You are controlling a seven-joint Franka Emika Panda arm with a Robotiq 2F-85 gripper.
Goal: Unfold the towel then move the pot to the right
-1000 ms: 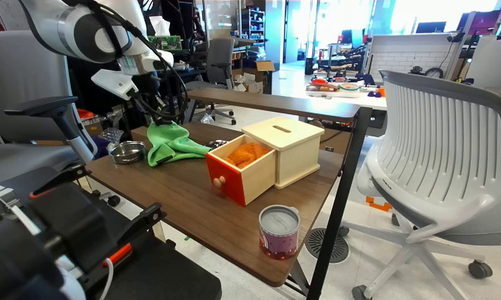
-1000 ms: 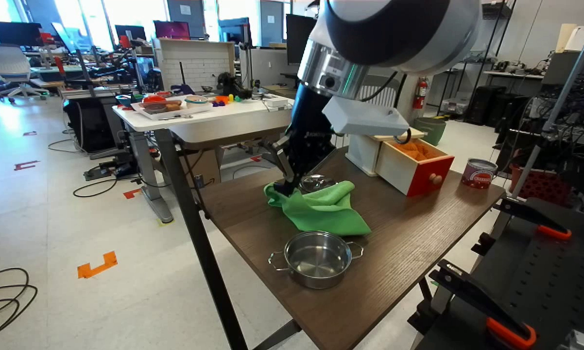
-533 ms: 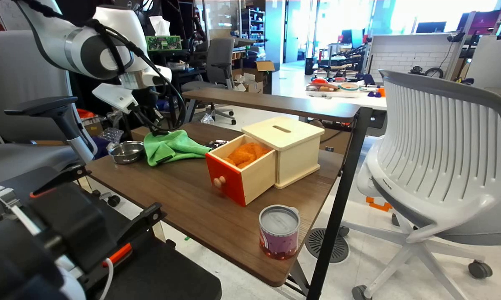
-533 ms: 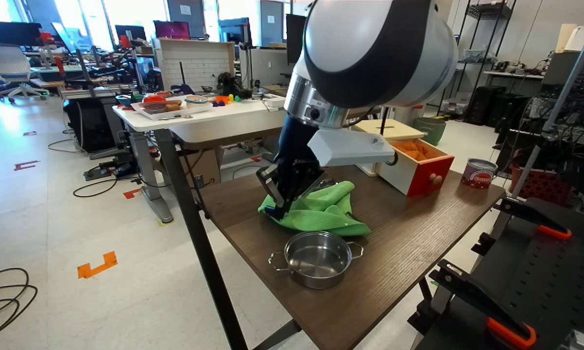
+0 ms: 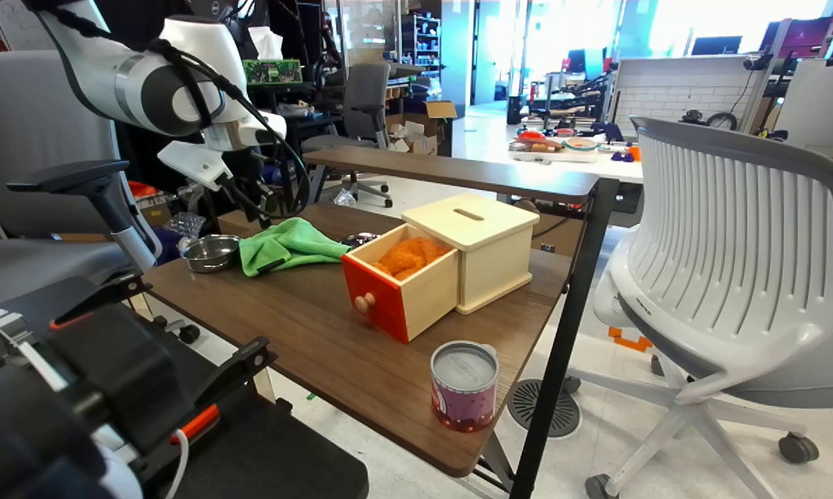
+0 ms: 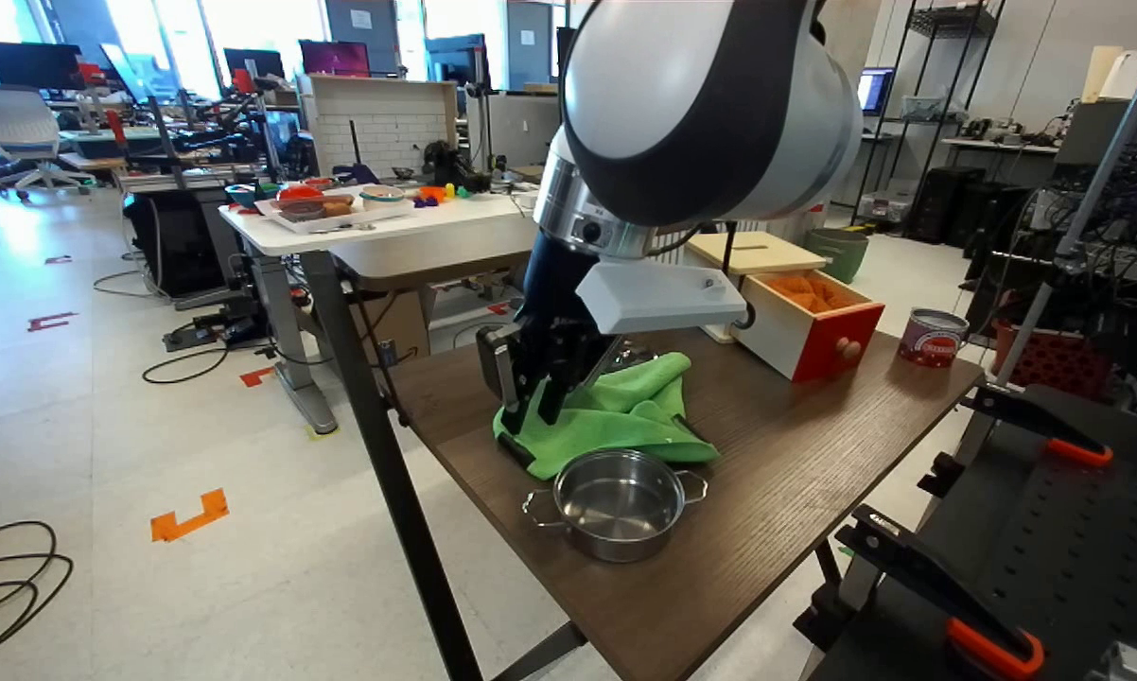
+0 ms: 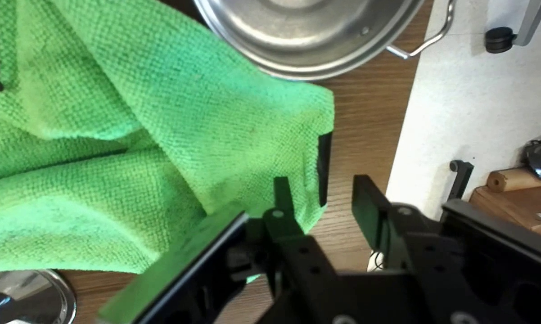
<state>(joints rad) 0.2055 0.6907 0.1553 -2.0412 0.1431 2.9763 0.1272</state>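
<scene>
Since likely soft, light and limp, best to pinch the towel (image 6: 616, 430), rumpled on the table (image 6: 767, 511) just beside the pot (image 6: 616, 515), by a corner (image 7: 315, 103). Expect stiff, slick metal with the pot; grip by a handle (image 7: 426, 45). Note the pincer (image 7: 323, 190) spread above the towel, pinching nothing. Count one towel, one pot, one lid (image 7: 36, 292), one box (image 5: 486, 274), one orange bundle (image 5: 411, 258), one can (image 5: 463, 395).

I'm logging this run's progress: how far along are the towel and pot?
Done: part of the towel looks spread out in the wrist view. In hand: apparently unfolding, though the open gripper holds nothing near the towel's edge. Left: visible folds to open, then the pot, standing beside the towel, seemingly yet to be moved right.
</scene>
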